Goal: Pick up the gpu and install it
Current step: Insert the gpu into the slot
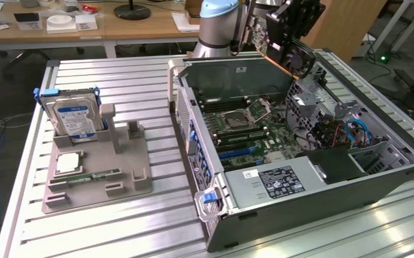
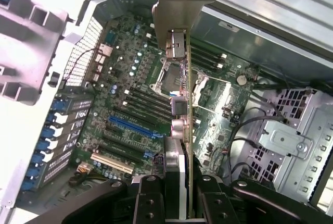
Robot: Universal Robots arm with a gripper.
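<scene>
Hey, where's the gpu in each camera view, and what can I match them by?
Exterior view: gpu hangs above the open case, near the top edge.
Wrist view: gpu seen edge-on over the motherboard.
Shared landmark: the blue slot.

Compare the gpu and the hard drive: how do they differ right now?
1. The gpu hangs clamped in the gripper above the open case; the hard drive stands in the grey holder on the table.
2. The gpu is dark with a metal end bracket; the hard drive is silver with a blue label.
Shared: both are on edge, and neither sits in the case.
</scene>
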